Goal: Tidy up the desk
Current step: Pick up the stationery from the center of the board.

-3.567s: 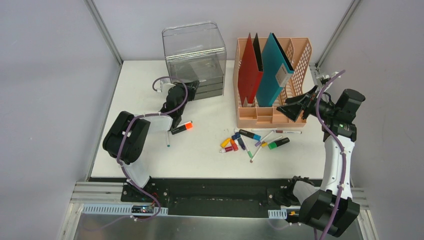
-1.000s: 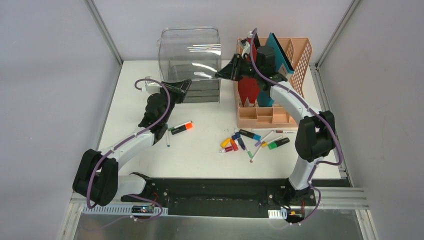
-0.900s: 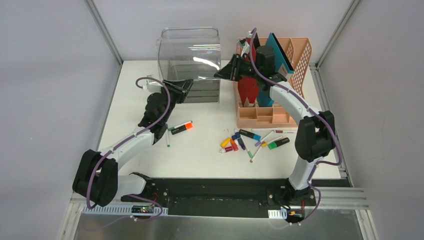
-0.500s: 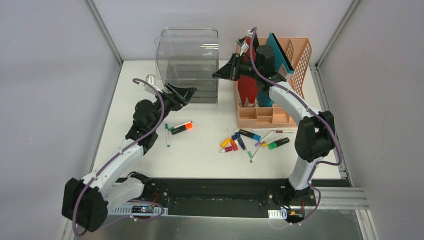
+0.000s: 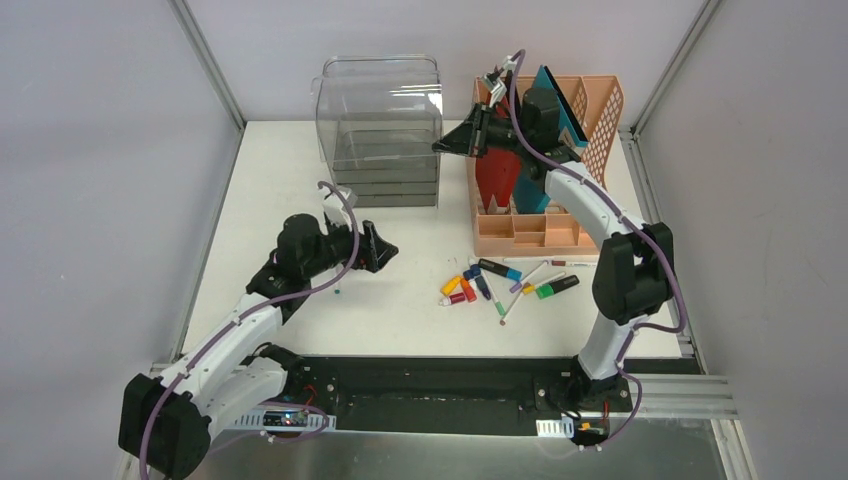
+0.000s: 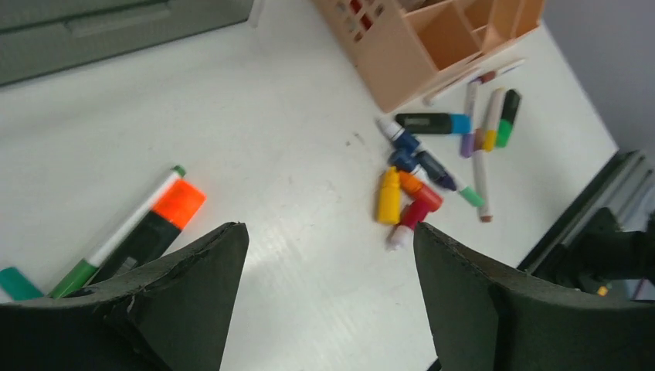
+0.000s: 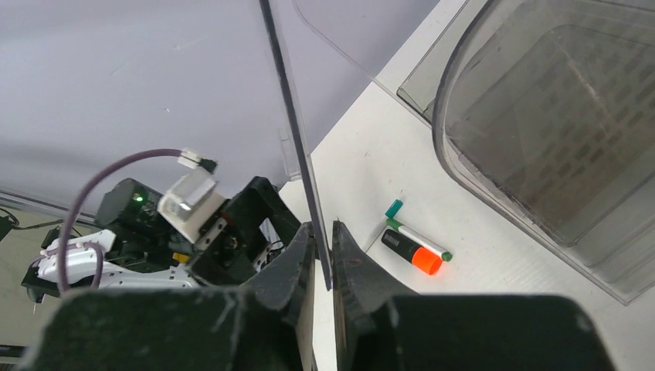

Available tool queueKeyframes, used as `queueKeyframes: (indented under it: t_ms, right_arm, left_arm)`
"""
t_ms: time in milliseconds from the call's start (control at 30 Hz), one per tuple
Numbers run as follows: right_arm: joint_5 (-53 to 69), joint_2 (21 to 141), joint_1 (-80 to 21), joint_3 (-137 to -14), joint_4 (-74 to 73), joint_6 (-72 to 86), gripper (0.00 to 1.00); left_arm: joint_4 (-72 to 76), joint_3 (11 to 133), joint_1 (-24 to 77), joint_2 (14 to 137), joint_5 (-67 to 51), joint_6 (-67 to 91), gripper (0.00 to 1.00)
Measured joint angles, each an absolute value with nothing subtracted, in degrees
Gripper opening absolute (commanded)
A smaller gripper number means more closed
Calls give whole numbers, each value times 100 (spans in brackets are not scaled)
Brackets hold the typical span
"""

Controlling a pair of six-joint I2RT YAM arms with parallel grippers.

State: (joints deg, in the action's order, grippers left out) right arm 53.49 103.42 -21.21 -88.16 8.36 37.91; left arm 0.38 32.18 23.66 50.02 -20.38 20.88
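Note:
The white desk (image 5: 420,320) holds a clear plastic drawer box (image 5: 380,130) at the back and a scatter of markers (image 5: 500,283) in the middle. My right gripper (image 5: 462,138) reaches left from the peach file rack (image 5: 600,110). It is shut on the box's thin clear wall (image 7: 297,147), which stands between its jaws (image 7: 323,239). My left gripper (image 5: 385,250) hovers open over bare desk (image 6: 309,154), nothing between its fingers (image 6: 193,286). An orange highlighter (image 6: 154,224) and a green-tipped pen (image 6: 123,239) lie just left of it.
The rack holds a red folder (image 5: 497,170) and a teal folder (image 5: 550,100). A teal pen cap (image 6: 15,282) lies by the highlighter. Grey drawer fronts (image 6: 116,31) face my left wrist. Aluminium rails and grey walls edge the desk.
My left gripper has opened and drawn back from the drawer box toward the near side, ending above the orange highlighter. The right gripper has moved over and closed on the box wall, and the box has shifted slightly.

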Motion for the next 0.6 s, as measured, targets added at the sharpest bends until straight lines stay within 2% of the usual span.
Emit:
queueKeyframes:
  t_ms: [400,600]
  right_arm:
    - [5468,10193,-1933,-8582,1127,3905,3]
    - [5496,10193,-1920,-8580,1225,3986,3]
  left_arm:
    - [-862,3597,2405,6742,-1033,1396,81]
    - [-991,3800,2561,7133,-495,882,83]
